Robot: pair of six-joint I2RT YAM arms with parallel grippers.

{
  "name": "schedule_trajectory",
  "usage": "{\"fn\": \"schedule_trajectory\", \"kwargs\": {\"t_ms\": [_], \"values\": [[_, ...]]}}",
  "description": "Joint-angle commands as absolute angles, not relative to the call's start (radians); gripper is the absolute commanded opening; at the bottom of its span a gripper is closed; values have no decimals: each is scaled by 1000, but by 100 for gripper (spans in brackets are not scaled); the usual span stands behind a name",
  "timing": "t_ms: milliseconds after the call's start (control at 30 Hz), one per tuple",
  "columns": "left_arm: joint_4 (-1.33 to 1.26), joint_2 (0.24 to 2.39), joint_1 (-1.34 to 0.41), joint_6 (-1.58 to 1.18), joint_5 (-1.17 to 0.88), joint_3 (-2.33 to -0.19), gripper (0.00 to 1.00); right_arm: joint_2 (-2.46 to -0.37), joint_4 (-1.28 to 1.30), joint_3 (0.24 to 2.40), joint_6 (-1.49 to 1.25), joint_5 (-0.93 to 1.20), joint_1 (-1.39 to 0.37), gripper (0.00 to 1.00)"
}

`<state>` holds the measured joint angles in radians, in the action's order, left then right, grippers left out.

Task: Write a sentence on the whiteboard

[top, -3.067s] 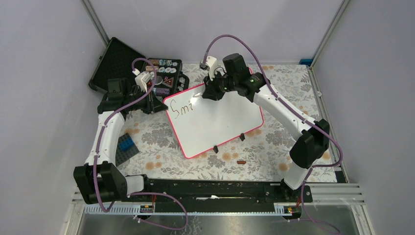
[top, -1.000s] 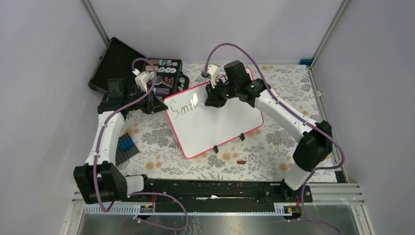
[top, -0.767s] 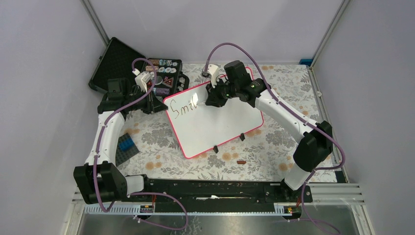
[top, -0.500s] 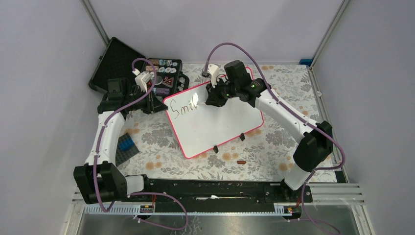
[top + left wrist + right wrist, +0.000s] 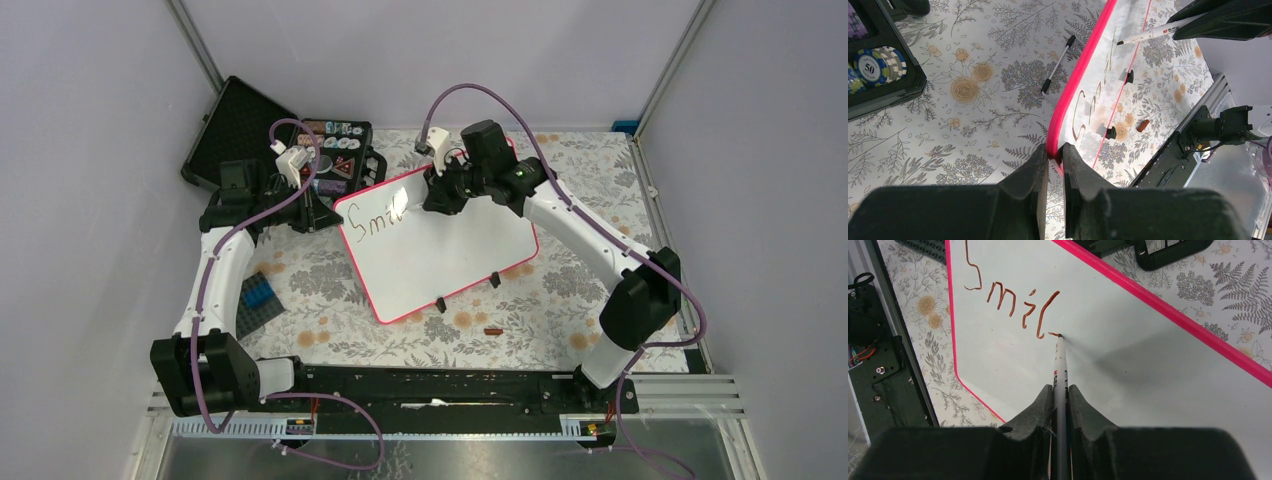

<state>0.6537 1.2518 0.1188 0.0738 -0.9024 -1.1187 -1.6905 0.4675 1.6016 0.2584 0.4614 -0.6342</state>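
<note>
The whiteboard (image 5: pixel 440 250) with a pink-red rim lies tilted on the floral cloth. It also shows in the right wrist view (image 5: pixel 1128 340) and edge-on in the left wrist view (image 5: pixel 1075 85). The sentence (image 5: pixel 1013 302) reads "Smil" in dark red-brown marker near the board's upper left; it also shows in the top view (image 5: pixel 372 222). My right gripper (image 5: pixel 1060 390) is shut on a white marker (image 5: pixel 1061 365) whose tip touches the board just right of the "l". My left gripper (image 5: pixel 1054 156) is shut on the board's left rim.
An open black case (image 5: pixel 290 150) with poker chips (image 5: pixel 878 62) stands at the back left. A blue and dark brick plate (image 5: pixel 258 297) lies at the left. A small brown piece (image 5: pixel 492 330) lies in front of the board. Two black clip feet (image 5: pixel 466 292) sit on its near edge.
The writing has grown from "Smi" to "Smil". My right gripper with the marker has shifted a little to the right along the line. The left arm has not moved.
</note>
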Motion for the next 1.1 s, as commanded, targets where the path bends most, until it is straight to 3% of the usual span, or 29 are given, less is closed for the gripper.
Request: {"fn": "schedule_trajectory", "kwargs": {"t_ms": [0, 1067], "values": [[598, 1233, 118, 105, -888, -1125, 0, -1668, 457, 1652, 281, 415, -618, 0], [598, 1221, 118, 111, -881, -1118, 0, -1726, 455, 1678, 250, 465, -660, 0]]}}
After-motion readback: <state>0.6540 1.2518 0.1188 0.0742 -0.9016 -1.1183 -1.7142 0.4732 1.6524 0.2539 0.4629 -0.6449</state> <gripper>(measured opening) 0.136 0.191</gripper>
